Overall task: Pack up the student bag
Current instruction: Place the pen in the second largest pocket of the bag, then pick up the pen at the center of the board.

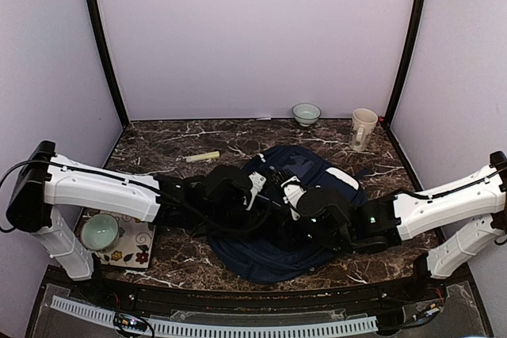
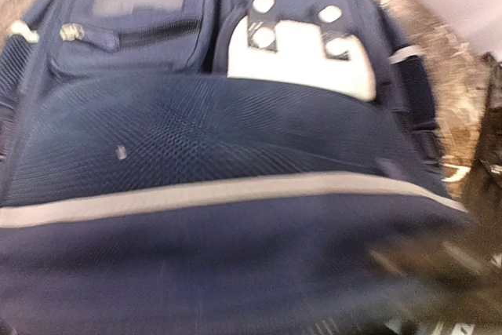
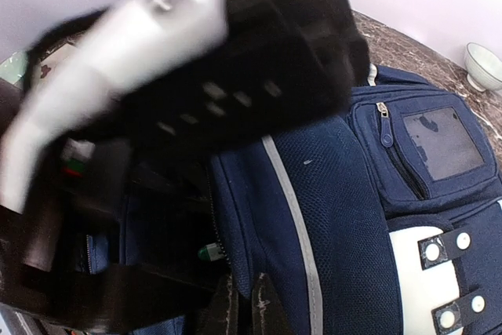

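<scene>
The student bag (image 1: 261, 257) lies flat beneath both sets of fingers, the right gripper (image 3: 239, 301) pinched shut at its open zip edge, the left gripper (image 1: 268, 184) too blurred to tell its spread, where a weak pinch could let the mouth flop closed.

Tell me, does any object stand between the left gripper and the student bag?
Nothing visible does. The left gripper hangs directly over the student bag, and its wrist view shows the bag's blue mesh and pale stripe, close up.
</scene>
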Motion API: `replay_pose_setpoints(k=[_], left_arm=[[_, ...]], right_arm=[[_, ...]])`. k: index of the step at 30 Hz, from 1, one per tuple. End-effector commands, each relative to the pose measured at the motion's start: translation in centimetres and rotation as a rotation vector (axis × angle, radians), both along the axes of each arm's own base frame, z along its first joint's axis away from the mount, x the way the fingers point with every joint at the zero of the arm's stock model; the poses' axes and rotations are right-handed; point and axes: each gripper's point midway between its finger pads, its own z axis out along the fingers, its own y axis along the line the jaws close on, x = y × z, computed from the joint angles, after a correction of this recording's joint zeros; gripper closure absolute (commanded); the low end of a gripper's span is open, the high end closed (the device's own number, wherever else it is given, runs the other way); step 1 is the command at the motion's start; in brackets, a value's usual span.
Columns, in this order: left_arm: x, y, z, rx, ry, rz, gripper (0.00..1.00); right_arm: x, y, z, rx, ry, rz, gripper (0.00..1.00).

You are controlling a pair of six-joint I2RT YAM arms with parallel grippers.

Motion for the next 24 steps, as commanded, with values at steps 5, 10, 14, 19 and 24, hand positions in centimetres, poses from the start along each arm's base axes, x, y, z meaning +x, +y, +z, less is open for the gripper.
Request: replay_pose_setpoints(k=[5, 10, 14, 19, 24], left_arm=[[0.0, 7.0, 8.5, -0.059, -0.272, 0.081, 0.33], [5.4, 12.8, 8.3, 0.076, -0.365, 0.266, 0.24], [10.1, 15.1, 7.4, 0.101, -0.318, 0.317, 0.20], [16.0, 15.9, 4.8, 0.173, -0.248, 0.330, 0.12], [22.5, 16.0, 1.3, 0.189, -0.145, 0.317, 0.12]], right_arm=[[0.5, -0.4, 1.5, 0.064, -0.037, -0.053, 1.00], [0.3, -0.1, 0.6, 0.056, -0.020, -0.045, 1.00], [0.2, 0.3, 0.0, 0.048, -0.008, -0.032, 1.00], [0.0, 0.5, -0.5, 0.040, 0.005, -0.019, 1.00], [-0.1, 0.6, -1.2, 0.033, 0.011, -0.016, 1.00]])
